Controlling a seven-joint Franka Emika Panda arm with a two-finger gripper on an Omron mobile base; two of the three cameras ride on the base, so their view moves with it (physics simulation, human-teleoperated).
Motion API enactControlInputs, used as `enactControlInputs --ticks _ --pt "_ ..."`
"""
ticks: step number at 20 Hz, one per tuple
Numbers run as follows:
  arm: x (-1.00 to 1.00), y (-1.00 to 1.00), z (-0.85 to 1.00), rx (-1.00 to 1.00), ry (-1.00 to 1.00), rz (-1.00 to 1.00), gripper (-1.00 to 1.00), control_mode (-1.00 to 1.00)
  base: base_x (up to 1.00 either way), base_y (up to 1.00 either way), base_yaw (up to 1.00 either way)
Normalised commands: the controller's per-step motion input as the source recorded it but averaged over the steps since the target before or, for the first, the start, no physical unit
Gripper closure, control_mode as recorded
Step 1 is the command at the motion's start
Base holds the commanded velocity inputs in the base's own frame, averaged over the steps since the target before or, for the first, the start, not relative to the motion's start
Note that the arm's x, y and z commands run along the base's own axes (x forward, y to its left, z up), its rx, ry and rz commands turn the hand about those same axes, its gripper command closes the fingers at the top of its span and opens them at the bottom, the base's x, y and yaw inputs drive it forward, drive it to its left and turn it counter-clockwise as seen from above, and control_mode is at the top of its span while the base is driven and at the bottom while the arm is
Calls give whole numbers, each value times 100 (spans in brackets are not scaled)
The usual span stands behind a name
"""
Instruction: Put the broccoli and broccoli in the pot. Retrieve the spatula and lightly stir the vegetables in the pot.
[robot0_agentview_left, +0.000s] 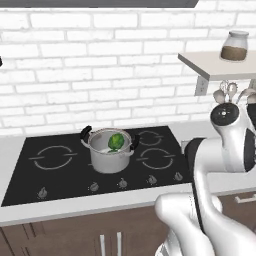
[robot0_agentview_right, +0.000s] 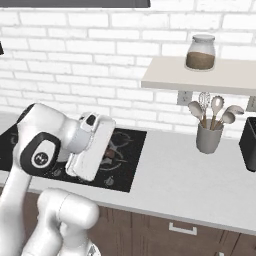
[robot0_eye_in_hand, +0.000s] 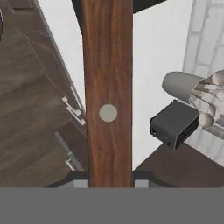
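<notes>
Near the middle of the stove (robot0_agentview_left: 50, 175) stands the pot (robot0_agentview_left: 110, 155), on a back burner. Green broccoli (robot0_agentview_left: 116, 142) shows inside it above the rim; I cannot tell whether that lump is one floret or two.

Right of the pot, the arm bends over the stove's right edge. In the hand view the gripper (robot0_eye_in_hand: 110, 181) is clamped on the spatula (robot0_eye_in_hand: 108, 65), with a grey fingertip pressed to each side of its wooden handle. The handle's long axis runs straight out from the jaws. That view looks past it at the counter (robot0_agentview_right: 200, 185), the utensil cup (robot0_agentview_right: 209, 137) and a dark box (robot0_agentview_right: 249, 145). The tool therefore seems aimed away from the pot, and the pot lies off to the hand's left. I judge the hand must swing back left and tip the spatula down into the pot.

Further right, a shelf (robot0_agentview_right: 220, 80) with a jar (robot0_agentview_right: 200, 51) hangs above the cup, well clear of that path. The pot's black handles are the nearest thing to catch.
</notes>
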Motion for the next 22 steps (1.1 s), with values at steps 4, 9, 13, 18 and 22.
enactControlInputs --ticks 4,9,13,18,22 --pt "44 93 44 -22 28 25 100 -100 0 0 0" --pt "61 61 23 -21 34 17 100 -100 0 0 0" --pt "57 24 33 -15 21 14 100 -100 0 0 0" --pt "62 23 12 -21 12 12 100 -100 0 0 0" --pt "96 16 0 -22 18 11 100 -100 0 0 0"
